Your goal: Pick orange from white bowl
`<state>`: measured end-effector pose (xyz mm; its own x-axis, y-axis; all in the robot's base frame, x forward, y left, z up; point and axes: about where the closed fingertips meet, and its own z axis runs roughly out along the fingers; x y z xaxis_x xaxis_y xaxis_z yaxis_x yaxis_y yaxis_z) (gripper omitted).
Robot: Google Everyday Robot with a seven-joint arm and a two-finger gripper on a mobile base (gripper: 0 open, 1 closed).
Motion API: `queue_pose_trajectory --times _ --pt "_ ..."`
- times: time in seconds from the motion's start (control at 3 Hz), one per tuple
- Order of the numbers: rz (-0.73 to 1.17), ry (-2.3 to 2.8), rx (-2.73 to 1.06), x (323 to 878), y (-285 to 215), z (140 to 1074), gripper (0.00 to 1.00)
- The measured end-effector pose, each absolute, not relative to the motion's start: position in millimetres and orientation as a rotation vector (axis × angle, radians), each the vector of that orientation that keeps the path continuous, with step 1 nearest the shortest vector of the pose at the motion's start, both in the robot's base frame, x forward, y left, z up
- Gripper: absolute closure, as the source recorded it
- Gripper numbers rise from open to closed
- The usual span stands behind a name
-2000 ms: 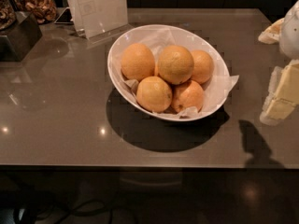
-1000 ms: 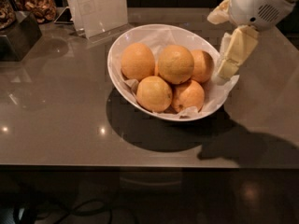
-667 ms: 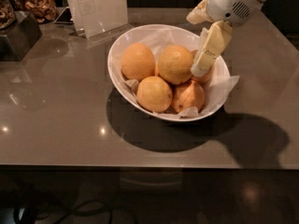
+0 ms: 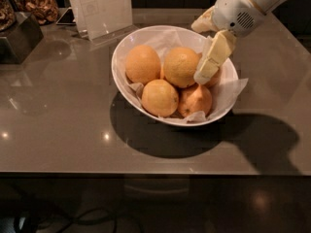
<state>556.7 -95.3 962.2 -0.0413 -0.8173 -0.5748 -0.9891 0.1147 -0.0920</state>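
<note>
Counter [image 4: 58, 130], grey and glossy. We list from the left, each place given against the bowl.

1. Dark box [image 4: 17, 38]: far left of the bowl, well apart.
2. Sign stand [image 4: 102, 8]: clear, behind the bowl's left rim, near it.
3. Bowl [image 4: 120, 79]: white, oval, lined with crumpled paper [image 4: 233, 89] that spills over its right rim.
4. Brighter fruit in the bowl: left orange [image 4: 143, 64], front-left orange [image 4: 159, 97], front-right orange [image 4: 195, 100], and right orange [image 4: 216, 79], which is mostly hidden behind a finger.
5. Orange [image 4: 181, 67], the one we want: middle of the bowl, toward the back, sitting high among the rest. It is slightly the largest, round and dimpled, with duller yellow-tan skin. It is close to the left orange and rests on the front pair.
6. Hand [image 4: 199, 53]: cream, over the bowl's right half, released and gripping nothing. Its lower finger [image 4: 211, 59] hangs just right of the orange.

Risks, as we judge them:
- The lower finger may land on the right orange instead of sliding beside ours, and wedge there.
- A round skin could squirt out of an off-centre squeeze.
- Lifting may tumble the neighbours or drag the paper.
- A push on the rim could tip the bowl.
</note>
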Motion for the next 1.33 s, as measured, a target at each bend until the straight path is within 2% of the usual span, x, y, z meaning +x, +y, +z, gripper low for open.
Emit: queue_pose_trajectory --times 0.67,1.33 --pt "0.662 1.859 -1.719 567.6 -68.8 935.6 0.0" --pt "0.682 1.88 -1.709 565.2 -65.1 923.1 0.0"
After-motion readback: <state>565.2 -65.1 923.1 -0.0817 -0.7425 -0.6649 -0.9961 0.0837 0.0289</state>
